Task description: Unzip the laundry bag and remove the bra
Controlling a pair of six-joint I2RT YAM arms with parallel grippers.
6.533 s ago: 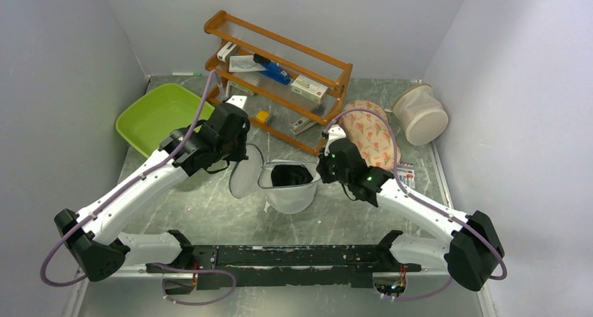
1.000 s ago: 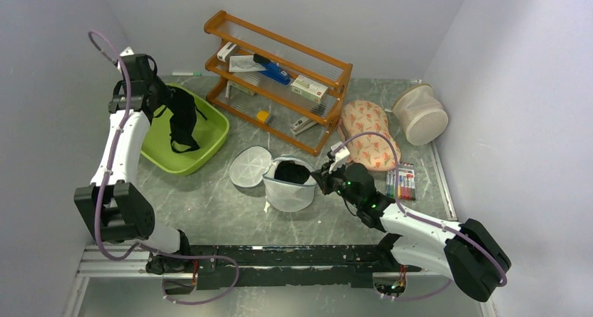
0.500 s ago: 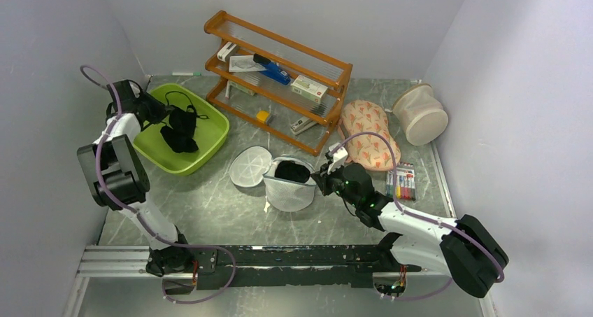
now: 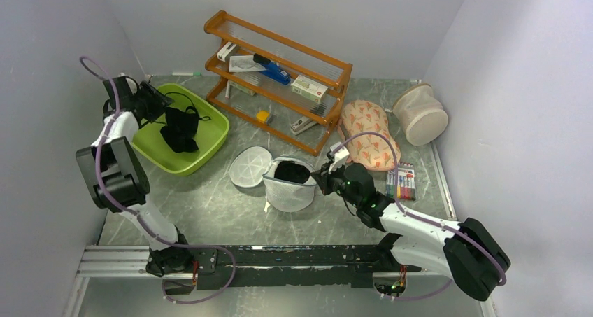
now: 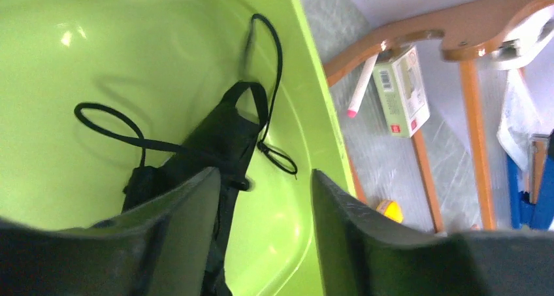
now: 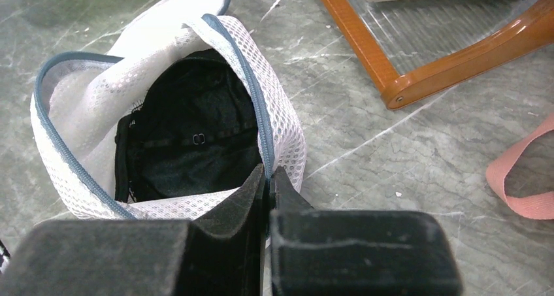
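Note:
The black bra (image 4: 180,131) lies loose in the green basin (image 4: 210,141), its thin straps spread over the floor of the basin (image 5: 52,48). My left gripper (image 4: 155,101) hovers at the basin's far left rim, open, and the bra (image 5: 219,136) sits just past its empty jaws (image 5: 264,178). The white mesh laundry bag (image 4: 290,192) stands unzipped mid-table with its disc lid (image 4: 250,166) flopped to the left. My right gripper (image 4: 323,179) is shut on the bag's zip rim (image 6: 261,129). Black fabric (image 6: 189,139) lies inside the bag.
A wooden rack (image 4: 280,72) with small boxes stands behind the bag. An orange-patterned pouch (image 4: 368,142), a beige mesh cylinder (image 4: 419,114) and a pack of markers (image 4: 400,184) lie at the right. A pen (image 4: 185,73) rests by the back wall.
My left gripper came down to the basin, then opened and let go of the bra, which now rests in the basin. The right gripper has dipped and turned a little on the bag's rim, and the bag's lid has dropped flatter.

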